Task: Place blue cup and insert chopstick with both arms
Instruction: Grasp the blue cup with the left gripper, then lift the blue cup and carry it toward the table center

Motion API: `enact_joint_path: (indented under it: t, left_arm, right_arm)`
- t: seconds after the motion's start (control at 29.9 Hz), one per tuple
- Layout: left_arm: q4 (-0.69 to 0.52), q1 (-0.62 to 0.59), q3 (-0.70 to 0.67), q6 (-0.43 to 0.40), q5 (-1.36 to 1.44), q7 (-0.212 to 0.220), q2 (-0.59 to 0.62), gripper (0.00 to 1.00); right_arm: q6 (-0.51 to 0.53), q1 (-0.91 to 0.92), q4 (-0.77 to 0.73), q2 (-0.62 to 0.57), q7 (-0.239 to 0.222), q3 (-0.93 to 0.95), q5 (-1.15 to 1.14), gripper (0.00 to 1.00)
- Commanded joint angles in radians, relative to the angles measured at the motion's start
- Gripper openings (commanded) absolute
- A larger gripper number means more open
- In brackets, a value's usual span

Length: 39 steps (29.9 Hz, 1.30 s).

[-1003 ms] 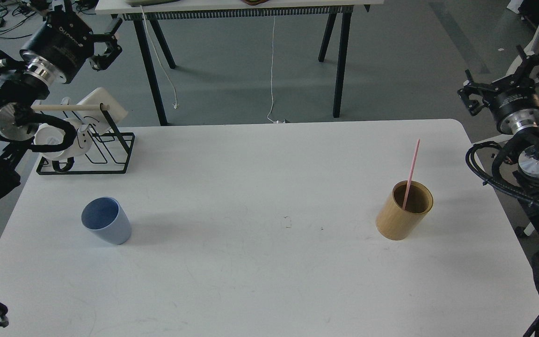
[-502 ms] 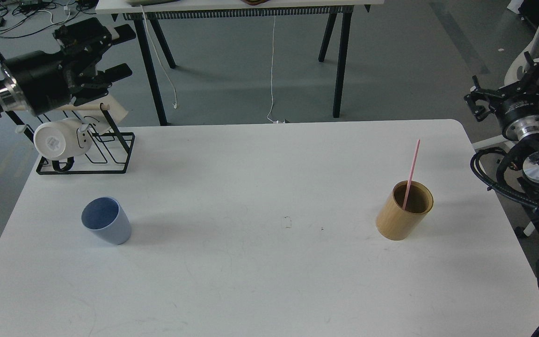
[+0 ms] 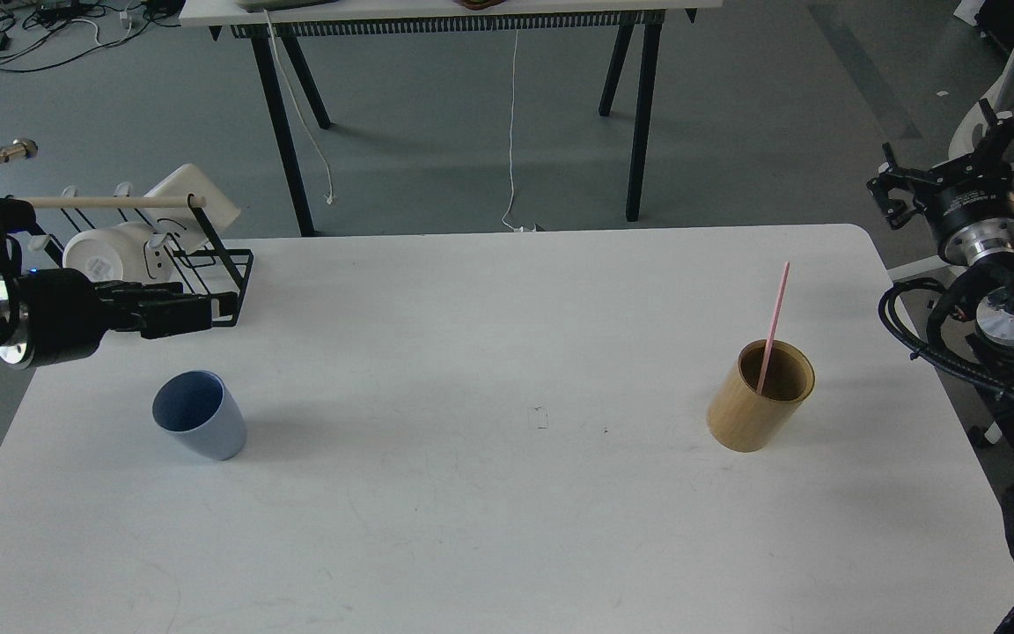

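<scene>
White tabletop (image 3: 472,528) fills most of the frame, rounded corner at upper right, far edge running across the upper third; centre and whole lower half are bare, lots of room to move. Blue cup (image 3: 200,427) stands upright at left of centre, near the left edge, mouth open, nothing visible inside. Tan wooden cylinder (image 3: 760,396) stands upright at right of centre, well apart from the cup; pink chopstick (image 3: 774,326) sits inside it, leaning slightly right, about half its length sticking out above the rim. Black wire rack (image 3: 208,273) at the upper left corner of the tabletop, with a pale wooden rod (image 3: 111,202) across its top and a white mug (image 3: 115,255) on it. Left end effector (image 3: 199,313) comes in horizontally from the left edge, low over the tabletop, above the cup in frame and in front of the rack; fingers close together, narrow, holding nothing. Right end effector (image 3: 956,172) off the tabletop at the upper right edge, pointing up, claws spread wide, empty.
</scene>
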Motion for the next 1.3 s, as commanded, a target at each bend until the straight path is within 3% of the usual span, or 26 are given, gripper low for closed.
enact_joint_path:
  t: [0.0, 0.23, 0.4, 0.64, 0.8, 0.94, 1.0, 1.14, 1.27]
  left_arm:
    - [0.024, 0.042, 0.002, 0.011, 0.081, -0.009, 0.006, 0.74]
    - [0.1, 0.075, 0.022, 0.034, 0.12, -0.008, -0.038, 0.66]
    - [0.168, 0.077, 0.069, 0.063, 0.183, 0.004, -0.109, 0.65]
    - [0.231, 0.082, 0.086, 0.076, 0.198, -0.002, -0.117, 0.61]
    - [0.245, 0.092, 0.088, 0.068, 0.196, -0.02, -0.123, 0.3]
    - [0.245, 0.091, 0.088, 0.068, 0.198, -0.089, -0.123, 0.08]
    - [0.245, 0.085, 0.086, 0.068, 0.198, -0.112, -0.123, 0.05]
    - [0.239, 0.063, 0.08, 0.051, 0.196, -0.115, -0.123, 0.05]
    - [0.199, -0.038, 0.077, -0.033, 0.195, -0.114, -0.144, 0.04]
  right_arm:
    - [0.0, -0.021, -0.002, -0.001, 0.005, 0.005, 0.0, 0.99]
    - [0.0, -0.022, -0.002, -0.008, 0.005, 0.008, 0.0, 0.99]
    - [0.0, -0.024, -0.002, -0.006, 0.009, 0.008, 0.0, 0.99]
    - [0.0, -0.024, -0.002, -0.001, 0.011, 0.009, 0.0, 0.99]
    - [0.0, -0.024, -0.002, -0.001, 0.012, 0.008, 0.0, 0.99]
    - [0.0, -0.024, -0.002, -0.005, 0.011, 0.008, 0.0, 0.99]
    - [0.0, -0.025, -0.002, -0.006, 0.011, 0.008, 0.0, 0.99]
    - [0.0, -0.024, -0.002, -0.009, 0.011, 0.008, 0.0, 0.99]
    - [0.0, -0.024, -0.002, -0.014, 0.011, 0.003, 0.0, 0.99]
